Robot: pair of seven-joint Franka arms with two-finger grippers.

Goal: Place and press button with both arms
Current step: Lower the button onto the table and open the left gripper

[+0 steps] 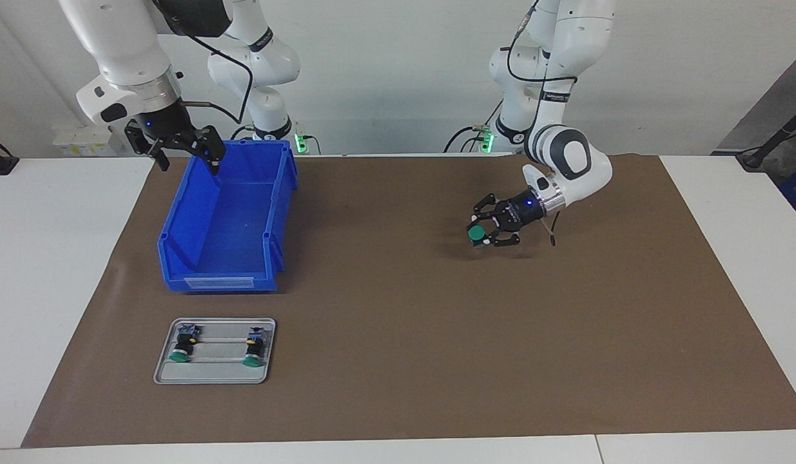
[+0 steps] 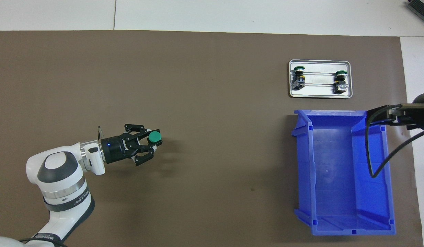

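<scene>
So going across the facing view: the right gripper hangs over the robot-side rim of the blue bin, claws spread wide with nothing in them. In the overhead view only a sliver of it and its looping black cable show at the frame edge, so that view doesn't help much. The bin is glossy moulded plastic, a deep rectangular tub with a lower, label-slotted front wall that faces away from the robots. Just farther out from the robots sits a flat metal tray with rounded corners, dull silver, holding two spare buttons lying on their sides, green caps pointing away from the robots; their terminal ends are too small to read.

Toward the left arm's end, the left gripper hovers just over the matte brown mat, pinching the button by its black body. Its long axis stands roughly upright, across the gripper, the smooth round green cap pointing up. The body and base are mostly hidden between the black fingers.
</scene>
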